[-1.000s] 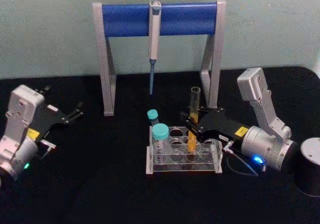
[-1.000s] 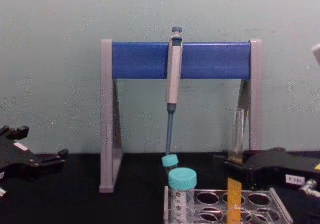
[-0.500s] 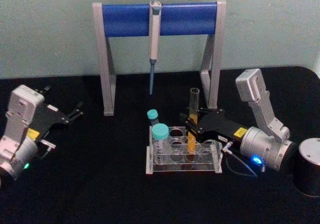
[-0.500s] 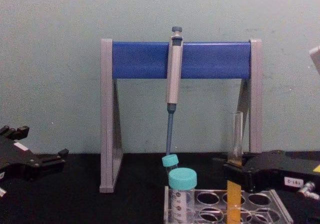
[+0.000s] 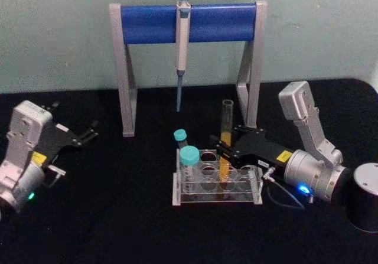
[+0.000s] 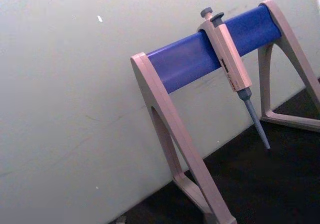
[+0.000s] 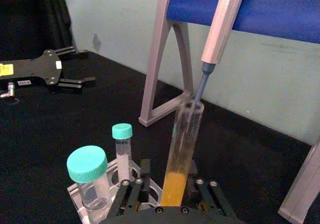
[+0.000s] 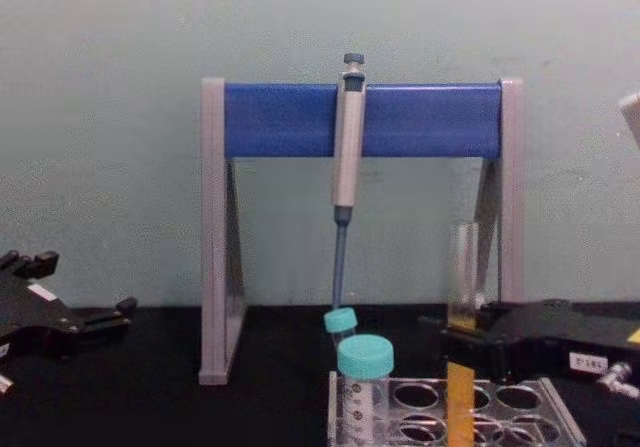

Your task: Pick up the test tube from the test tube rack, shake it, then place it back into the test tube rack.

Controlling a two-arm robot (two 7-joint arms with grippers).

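Observation:
The test tube (image 5: pixel 225 122) is a tall clear tube with orange-yellow liquid low down, and its lower end sits among the holes of the test tube rack (image 5: pixel 195 200). My right gripper (image 5: pixel 223 149) is shut on it just above the rack, reaching in from the right. The chest view has the test tube (image 8: pixel 462 267) rising from the right gripper (image 8: pixel 455 342) over the rack (image 8: pixel 560 417). In the right wrist view the test tube (image 7: pixel 185 144) stands tilted between the black fingers (image 7: pixel 131 191). My left gripper (image 5: pixel 91 131) rests open at the far left of the table.
A blue-and-grey pipette stand (image 5: pixel 189 22) stands behind the rack with a pipette (image 5: pixel 181 51) hanging from it. Two teal-capped vials (image 5: pixel 189 157) occupy the rack's left side. A dark cylinder (image 5: pixel 366 196) sits at the right edge.
The right gripper has shifted slightly left with the test tube, and the tube's top has moved a little left and up. The left arm has not moved.

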